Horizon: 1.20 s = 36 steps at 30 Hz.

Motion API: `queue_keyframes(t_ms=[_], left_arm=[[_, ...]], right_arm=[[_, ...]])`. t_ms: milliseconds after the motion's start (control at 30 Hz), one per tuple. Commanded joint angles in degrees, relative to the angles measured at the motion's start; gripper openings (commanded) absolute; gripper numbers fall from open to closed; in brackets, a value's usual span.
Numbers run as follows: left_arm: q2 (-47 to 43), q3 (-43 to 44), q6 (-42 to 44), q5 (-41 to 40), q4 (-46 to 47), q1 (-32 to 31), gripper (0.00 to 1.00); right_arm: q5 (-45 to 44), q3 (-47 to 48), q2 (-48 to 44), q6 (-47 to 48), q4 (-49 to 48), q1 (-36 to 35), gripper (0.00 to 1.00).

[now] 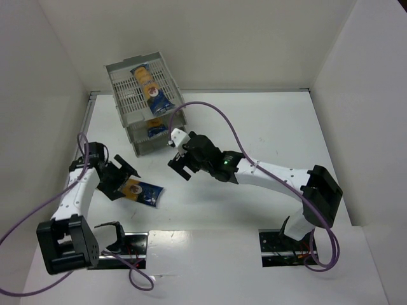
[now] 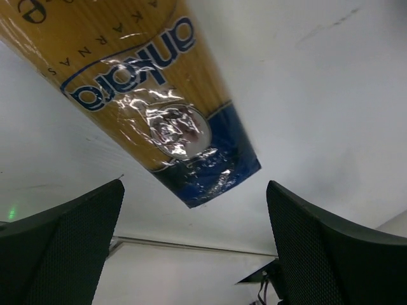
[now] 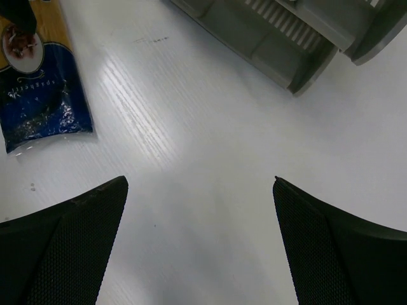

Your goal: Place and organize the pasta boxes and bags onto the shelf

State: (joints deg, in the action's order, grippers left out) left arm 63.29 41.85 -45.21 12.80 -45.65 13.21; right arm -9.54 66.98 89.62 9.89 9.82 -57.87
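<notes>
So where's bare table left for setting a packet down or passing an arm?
Widest bare table lies right of the shelf, behind the right arm, out to the right wall. A smaller patch sits between the loose packet and the right arm's base. It's crowded in front of the shelf, where the right gripper and left gripper hang.

table (image 1: 267,133): white and flat; white panels (image 1: 191,38) stand along its left, far and right sides; a few faint dark scuffs (image 1: 261,140)
rack (image 1: 127,86): grey; stands on the table at the far left, slanted to the far panel
packet (image 1: 145,191): lies flat at the near left, well apart from the rack; blue end points right
near edge: left plate (image 1: 130,240); right plate (image 1: 280,244); both dark, set well apart
</notes>
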Motion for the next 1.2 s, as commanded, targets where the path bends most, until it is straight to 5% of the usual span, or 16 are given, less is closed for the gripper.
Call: queue_keyframes(t_ms=[0,233,867,967,1000,1133,1167], left_arm=[[4.63,1.48,-0.23,-1.37,-2.08,-0.2,1.0],[11.94,7.46,2.41,-7.25,-3.56,-0.2,1.0],[26.71,3.95,0.56,-2.78,4.33,0.94,1.0],[27.24,3.42,1.09,-2.16,5.57,1.47,0.86],[27.85,2.9,1.7,-1.64,6.96,1.47,0.6],[27.86,0.79,2.23,-0.32,10.4,1.47,0.11],[27.16,0.0,2.23,-0.32,11.27,1.47,0.07]], right_arm=[[-1.27,0.26,0.02,1.79,-3.14,-0.23,1.0],[-5.4,0.26,-1.29,1.54,-0.87,1.0,1.0],[-3.03,5.61,4.42,-0.93,0.28,5.31,1.0],[-3.03,6.23,5.03,-0.93,0.28,5.31,1.0],[-3.03,6.23,5.03,-0.93,0.28,5.31,1.0],[-3.03,6.23,5.56,-2.06,0.89,5.31,1.0],[-3.03,6.23,5.56,-2.07,0.9,5.31,1.0]])
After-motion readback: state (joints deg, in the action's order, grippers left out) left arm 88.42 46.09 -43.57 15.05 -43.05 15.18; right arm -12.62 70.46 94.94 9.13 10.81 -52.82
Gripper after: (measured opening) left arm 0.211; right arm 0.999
